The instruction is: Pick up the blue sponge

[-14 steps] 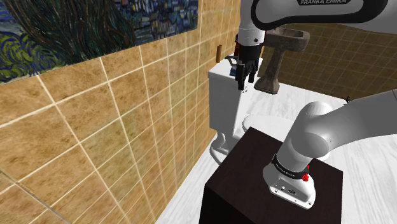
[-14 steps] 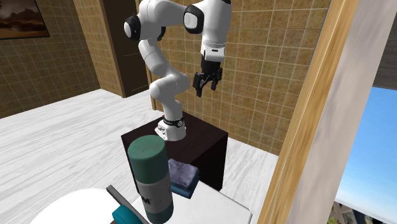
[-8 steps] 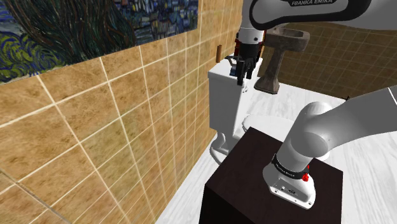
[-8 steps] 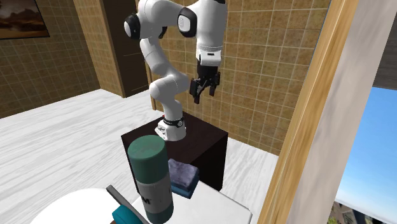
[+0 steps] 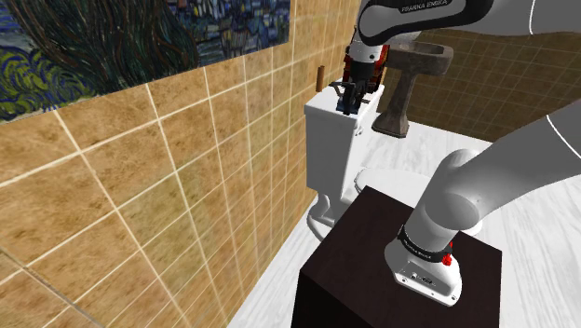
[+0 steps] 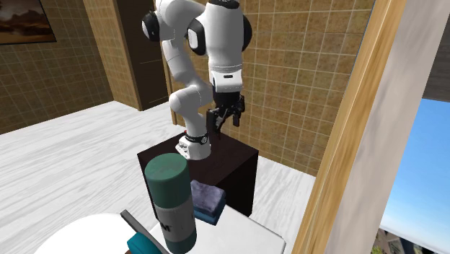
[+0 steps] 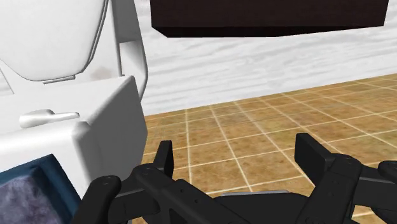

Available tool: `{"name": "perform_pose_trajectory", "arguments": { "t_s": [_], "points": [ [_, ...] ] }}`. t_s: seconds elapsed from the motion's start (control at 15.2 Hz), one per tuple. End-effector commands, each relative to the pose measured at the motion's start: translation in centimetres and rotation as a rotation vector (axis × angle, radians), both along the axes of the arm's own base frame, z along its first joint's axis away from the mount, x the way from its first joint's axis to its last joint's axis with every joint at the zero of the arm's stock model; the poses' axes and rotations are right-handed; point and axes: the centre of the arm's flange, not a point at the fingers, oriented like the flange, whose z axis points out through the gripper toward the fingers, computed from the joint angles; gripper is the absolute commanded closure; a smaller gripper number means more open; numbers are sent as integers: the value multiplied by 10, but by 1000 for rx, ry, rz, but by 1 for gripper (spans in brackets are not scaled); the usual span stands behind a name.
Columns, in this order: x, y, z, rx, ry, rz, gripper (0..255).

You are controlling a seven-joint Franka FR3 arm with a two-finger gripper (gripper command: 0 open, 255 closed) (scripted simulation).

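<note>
Hovering: one tool (image 7: 236, 149), one blue sponge (image 6: 205, 196)

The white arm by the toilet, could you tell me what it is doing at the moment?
The white Franka arm on its dark stand is after the blue sponge, which lies on top of the white toilet tank beside a teal canister. The gripper hangs close above the tank with its fingers open and nothing between them. The sponge sits off to one side of the fingers, untouched, so the pick-up is not yet done.
</note>
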Motion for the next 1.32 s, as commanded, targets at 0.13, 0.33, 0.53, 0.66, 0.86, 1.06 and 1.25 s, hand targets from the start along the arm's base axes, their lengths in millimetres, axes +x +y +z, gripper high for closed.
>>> {"name": "perform_pose_trajectory", "arguments": {
  "t_s": [0.13, 0.33, 0.53, 0.66, 0.86, 1.06, 1.25],
  "points": [
    [20, -45, -5, 16, -50, 25, 0],
    [39, -78, -10, 29, -86, 42, 0],
    [58, -112, -14, 41, -123, 60, 0],
    [71, -134, -18, 50, -147, 71, 0],
    [91, -166, -22, 63, -183, 89, 0],
    [107, -191, -25, 73, -211, 102, 0],
    [107, -191, -41, 73, -211, 102, 0]
  ]
}}
